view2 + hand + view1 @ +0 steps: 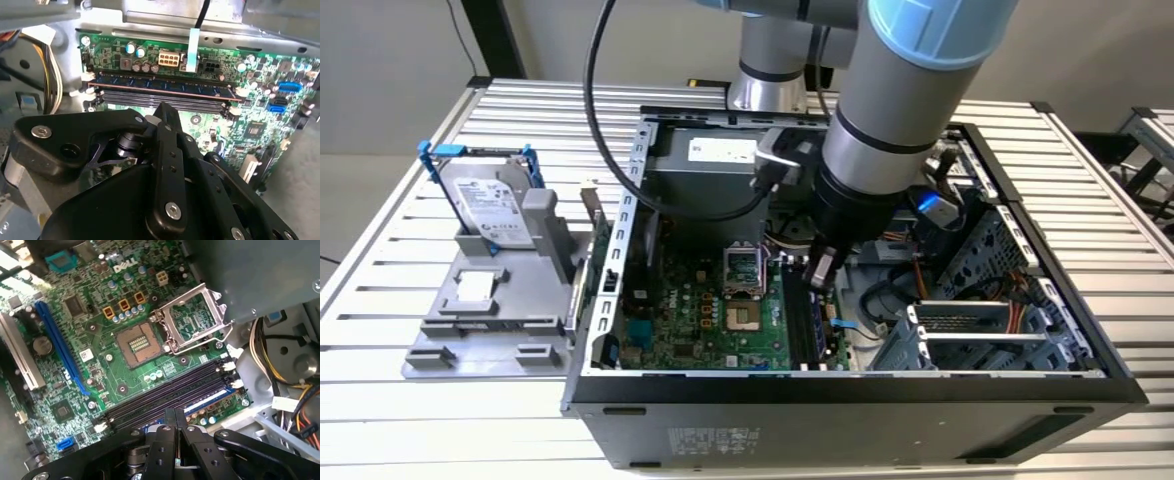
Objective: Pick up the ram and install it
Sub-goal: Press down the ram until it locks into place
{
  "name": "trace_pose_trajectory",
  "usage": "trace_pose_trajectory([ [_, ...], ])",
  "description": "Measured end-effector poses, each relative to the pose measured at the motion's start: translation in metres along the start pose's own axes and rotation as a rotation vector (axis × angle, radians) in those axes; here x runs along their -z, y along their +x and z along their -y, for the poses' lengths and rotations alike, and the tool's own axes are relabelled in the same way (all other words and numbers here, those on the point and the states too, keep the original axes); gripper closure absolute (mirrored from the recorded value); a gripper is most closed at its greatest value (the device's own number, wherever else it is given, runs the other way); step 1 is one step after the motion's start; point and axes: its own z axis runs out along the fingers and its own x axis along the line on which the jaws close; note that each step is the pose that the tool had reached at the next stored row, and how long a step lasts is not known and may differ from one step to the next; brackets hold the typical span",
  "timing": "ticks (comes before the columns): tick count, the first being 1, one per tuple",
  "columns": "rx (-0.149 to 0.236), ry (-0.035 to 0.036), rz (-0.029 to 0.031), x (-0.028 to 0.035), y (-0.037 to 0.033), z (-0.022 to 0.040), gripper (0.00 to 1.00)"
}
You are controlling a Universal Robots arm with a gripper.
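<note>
The open computer case (854, 390) sits on a slatted table (400, 420), its green motherboard (115, 320) exposed. The ram (160, 86) stands seated in a slot beside the empty black slots (165, 395). Just above it, the gripper (176, 416) has its fingers pressed together, holding nothing.

Matt black plastic and dull screw heads make up the gripper (167, 117), its linkage plates smooth and faintly sheened in both wrist views. The ram (162, 86) shows a dark bluish board with matt black chips — seated against glossy black plastic slots (165, 392). The motherboard (125, 315) is lacquered green, its socket frame (192, 322) bright bare metal. The computer case (854, 385) is grey sheet steel, brushed and unpainted inside, on a ribbed aluminium table (400, 400) — pale and satin. The arm (907, 100) wears smooth silver metal with glossy light-blue plastic caps.
</note>
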Motion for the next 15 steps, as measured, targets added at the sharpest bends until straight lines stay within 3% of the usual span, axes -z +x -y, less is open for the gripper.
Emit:
trace_pose_trajectory([
  [15,0.168,-0.0039,-0.0087,0.0013,-0.0009,0.0019,1.00],
])
